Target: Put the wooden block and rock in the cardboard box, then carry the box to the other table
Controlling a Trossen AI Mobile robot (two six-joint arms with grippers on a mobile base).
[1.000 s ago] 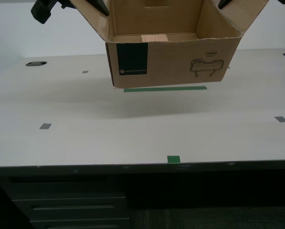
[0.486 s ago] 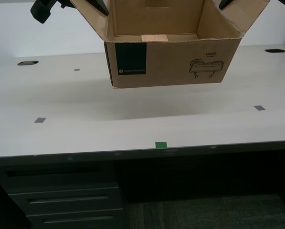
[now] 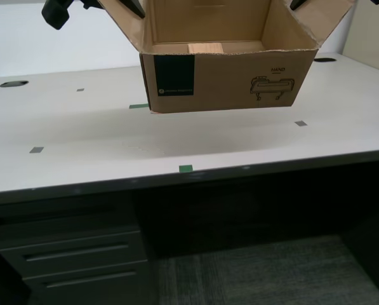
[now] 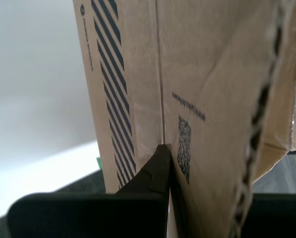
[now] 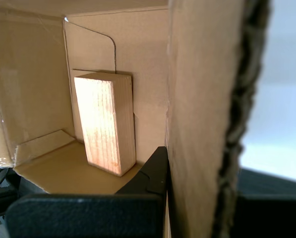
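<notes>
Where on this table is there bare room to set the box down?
Nearly all the table is bare: only flat tape marks and cable holes at the back. The widest patch lies under the held cardboard box. Nowhere is crowded.

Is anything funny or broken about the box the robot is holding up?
The cardboard box hangs in the air above the table, held by its flaps. One flap's torn edge looks ragged. Inside, only the wooden block shows, lying on the bottom; no rock is visible.
</notes>
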